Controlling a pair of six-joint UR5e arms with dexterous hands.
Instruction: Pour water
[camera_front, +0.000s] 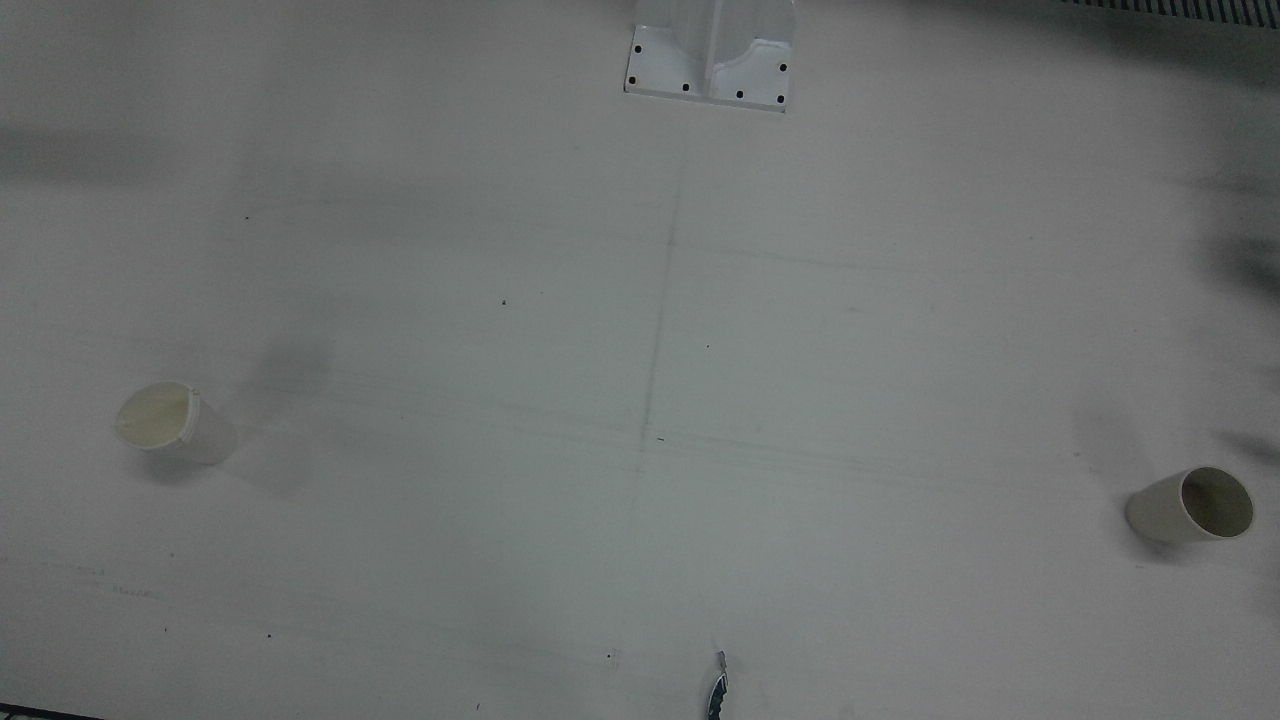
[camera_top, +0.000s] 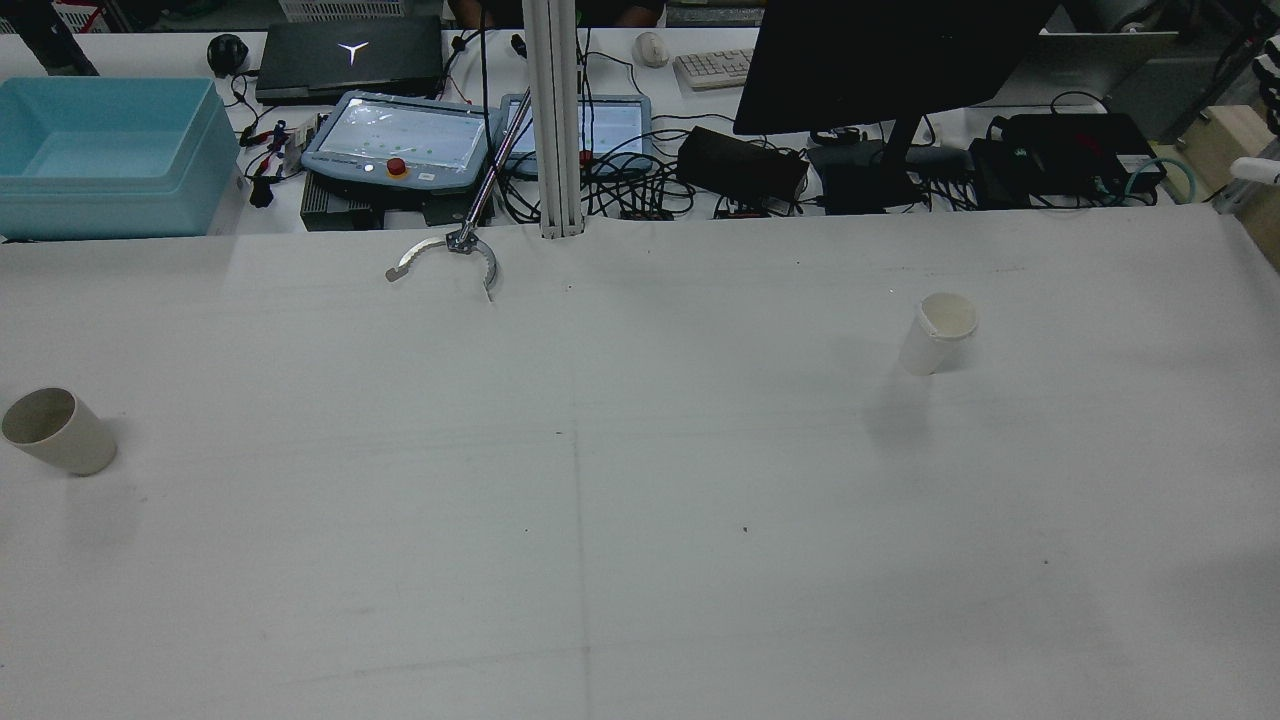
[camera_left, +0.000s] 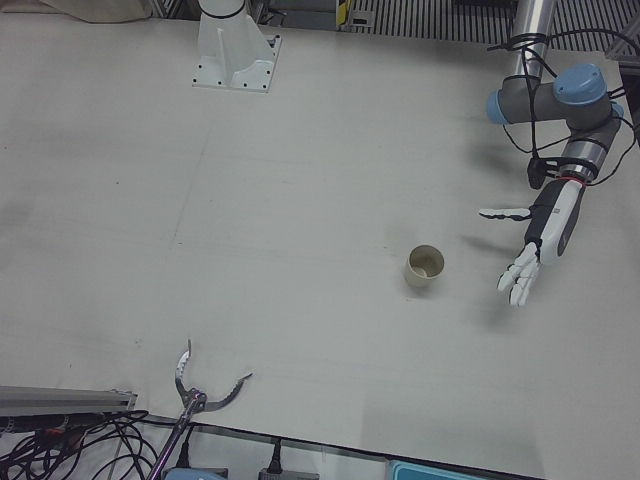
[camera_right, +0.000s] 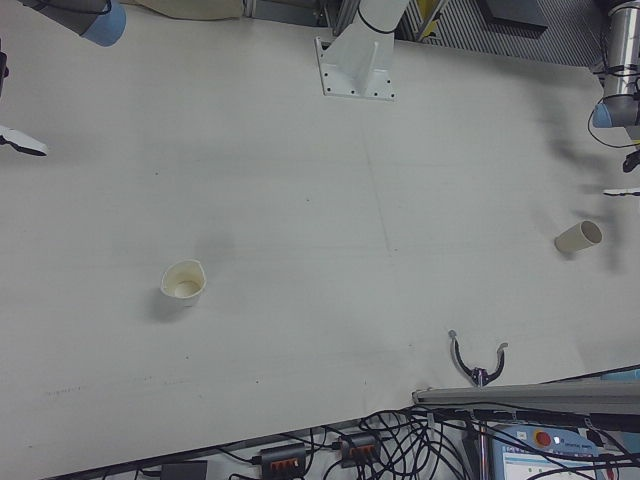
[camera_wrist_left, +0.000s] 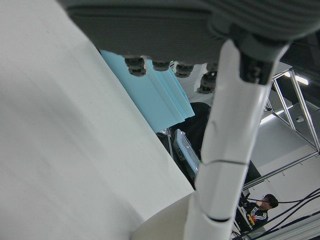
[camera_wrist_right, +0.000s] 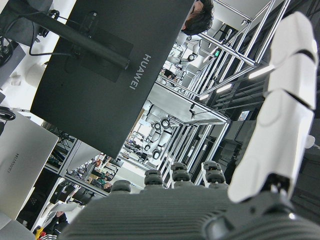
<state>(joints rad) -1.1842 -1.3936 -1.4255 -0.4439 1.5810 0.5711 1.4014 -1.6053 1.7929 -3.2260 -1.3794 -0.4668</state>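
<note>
A beige cup (camera_left: 424, 266) stands upright on the table on my left side, also seen in the rear view (camera_top: 55, 430) and the front view (camera_front: 1195, 505). My left hand (camera_left: 530, 255) hovers open just beside it, fingers spread and apart from the cup. A white paper cup (camera_right: 183, 282) with a pinched rim stands on my right side (camera_top: 938, 332). Of my right hand only a fingertip (camera_right: 22, 142) shows at the right-front view's left edge, far from that cup; its own camera shows a straight finger (camera_wrist_right: 280, 115) and nothing held.
The white arm pedestal (camera_front: 710, 60) sits at the table's robot side. A metal claw tool (camera_top: 445, 255) lies at the operators' edge. Beyond that edge are a blue bin (camera_top: 100, 150), teach pendants (camera_top: 400, 135), a monitor (camera_top: 880, 60) and cables.
</note>
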